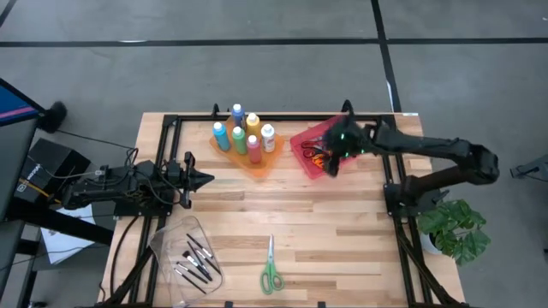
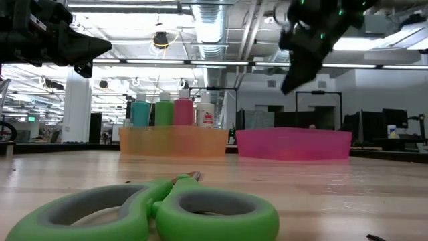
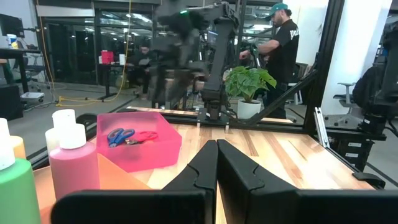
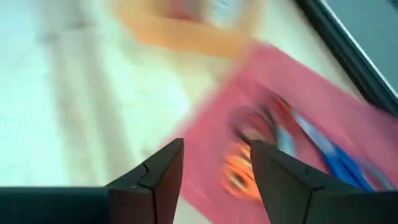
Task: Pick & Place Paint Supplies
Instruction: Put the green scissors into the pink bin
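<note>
Right gripper point(image 4: 214, 165), fingers spread and empty, above the pink tray point(image 1: 310, 140).
Scissors point(image 4: 239, 171) lie inside; left gripper point(image 1: 205, 179), pressed together, waits apart.

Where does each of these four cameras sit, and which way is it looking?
High view: overhead, looking straight down on the table; both arms show.
Low view: at tabletop height, looking across past the green scissors; both arms overhead.
Left wrist view: past the shut left gripper toward the pink tray.
Right wrist view: past the open right gripper down into that tray.
All four show the pink tray.
</note>
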